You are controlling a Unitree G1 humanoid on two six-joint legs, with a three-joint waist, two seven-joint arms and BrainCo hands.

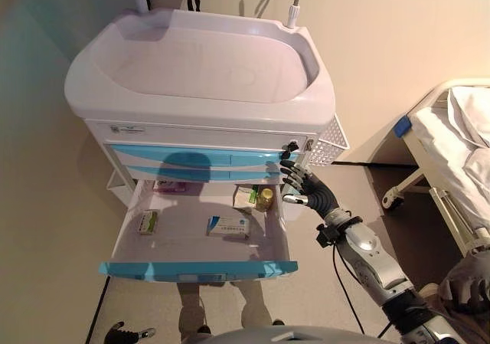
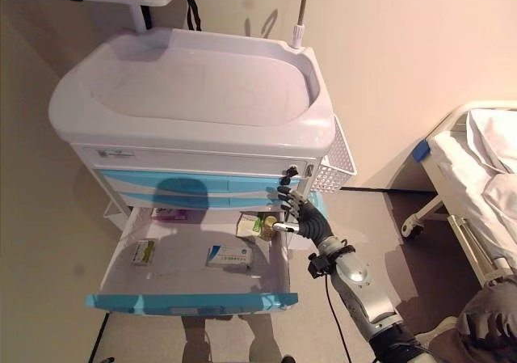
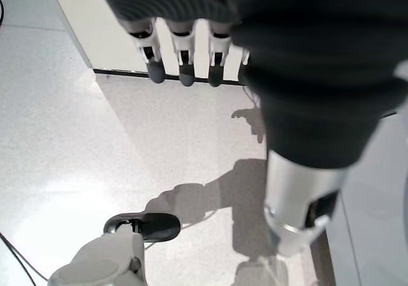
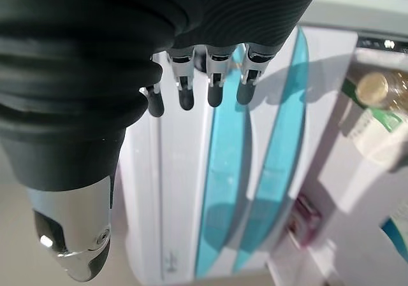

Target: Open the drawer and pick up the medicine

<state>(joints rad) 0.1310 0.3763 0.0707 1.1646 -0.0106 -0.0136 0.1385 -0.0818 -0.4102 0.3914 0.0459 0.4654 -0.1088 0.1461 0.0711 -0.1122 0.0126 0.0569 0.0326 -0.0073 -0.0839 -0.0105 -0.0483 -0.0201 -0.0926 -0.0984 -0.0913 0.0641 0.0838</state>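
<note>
The white medical cart's bottom drawer [image 1: 197,269] stands pulled out, its blue front toward me. Inside lie a white-and-blue medicine box [image 1: 228,225], a small green-and-white box [image 1: 147,221], a pink box [image 1: 168,185] at the back, and a yellow-capped bottle [image 1: 265,198] beside another green-and-white box [image 1: 246,197]. My right hand [image 1: 305,187] hovers open at the drawer's right rear corner, just in front of the closed blue drawers [image 4: 229,190], and holds nothing. My left hand [image 3: 185,69] shows in its wrist view and at the bottom edge of my left eye view, fingers straight, hanging over the floor.
The cart's top is a white basin-like tray [image 1: 199,60] with a pole [image 1: 295,7] at its back right. A white wire basket [image 1: 328,141] hangs on the cart's right side. A hospital bed [image 1: 459,152] on casters stands to the right.
</note>
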